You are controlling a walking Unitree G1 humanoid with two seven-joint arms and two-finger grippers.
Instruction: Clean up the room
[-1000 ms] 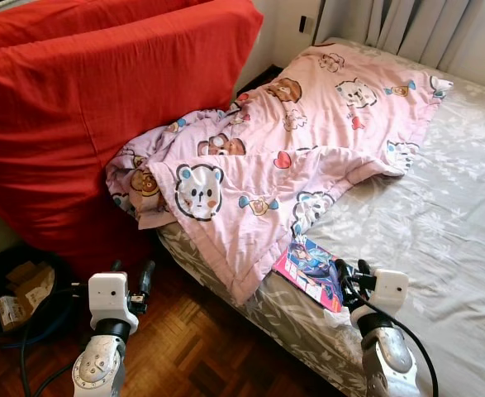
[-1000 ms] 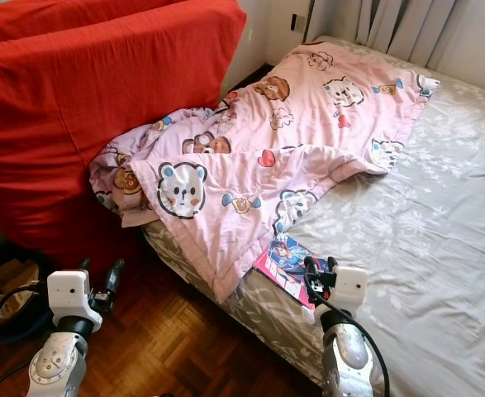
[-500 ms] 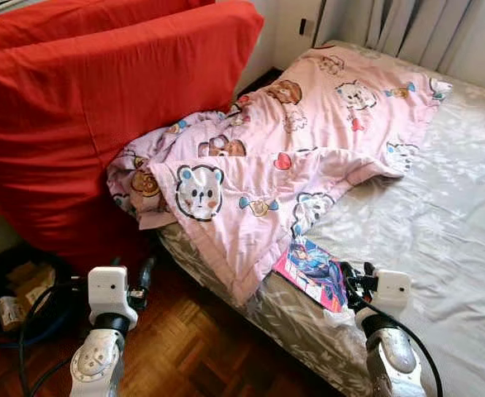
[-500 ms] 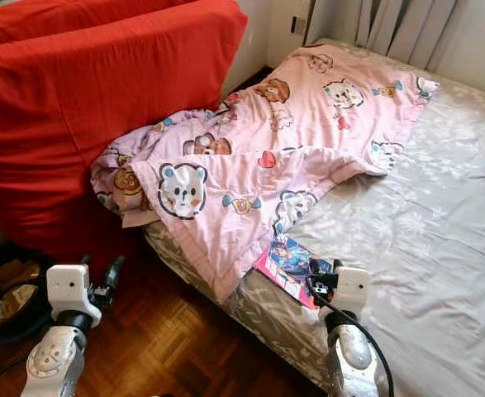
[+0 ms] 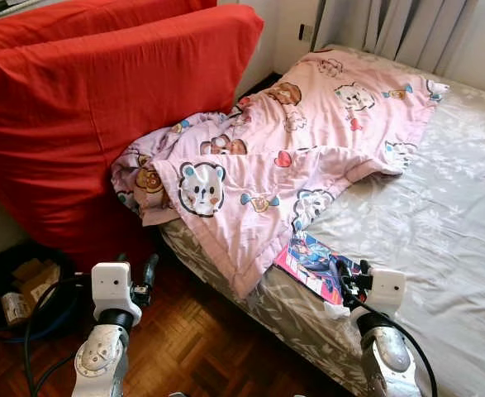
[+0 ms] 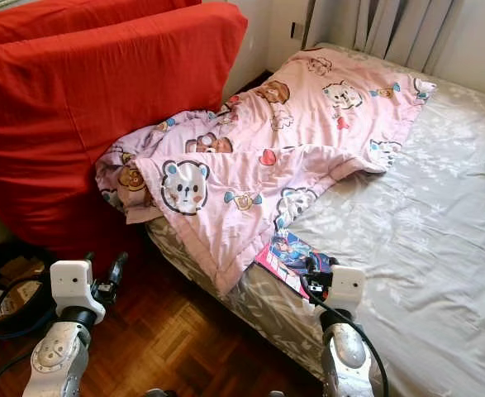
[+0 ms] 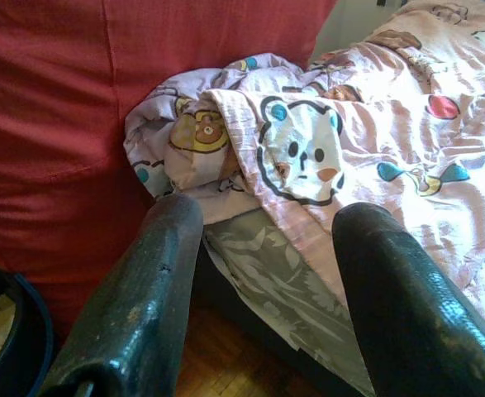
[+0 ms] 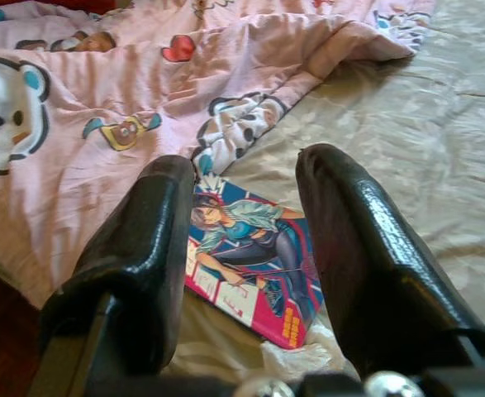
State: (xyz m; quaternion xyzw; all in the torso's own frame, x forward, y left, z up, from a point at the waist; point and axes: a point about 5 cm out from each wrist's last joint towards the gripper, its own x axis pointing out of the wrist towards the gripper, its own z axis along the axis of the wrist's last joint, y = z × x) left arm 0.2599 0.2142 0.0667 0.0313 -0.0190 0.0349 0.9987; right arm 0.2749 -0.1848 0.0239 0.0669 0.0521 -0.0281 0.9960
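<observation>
since the magazine (image 8: 254, 269) lies loose on the bed (image 5: 440, 231) at the blanket's (image 5: 259, 190) 5 o'clock edge, right gripper (image 8: 242, 240) hovers w/ fingers apart, prob. lining up; left gripper (image 7: 267, 273) also apart, idle.

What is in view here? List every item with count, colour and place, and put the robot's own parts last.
Quilt: one, pink with cartoon bears, spread over the bed's left part, one corner hanging off the edge.
Comic book: one, red-edged with a blue cover, flat on the sheet at the bed's near edge.
Bed sheet: one, grey with leaf print.
Cushions: large, red, leaning left of the bed.
Curtains: grey, behind the bed.
Basket: one, dark, holding cardboard, on the wood floor.
Left gripper: open, above the floor.
Right gripper: open, over the comic book.
</observation>
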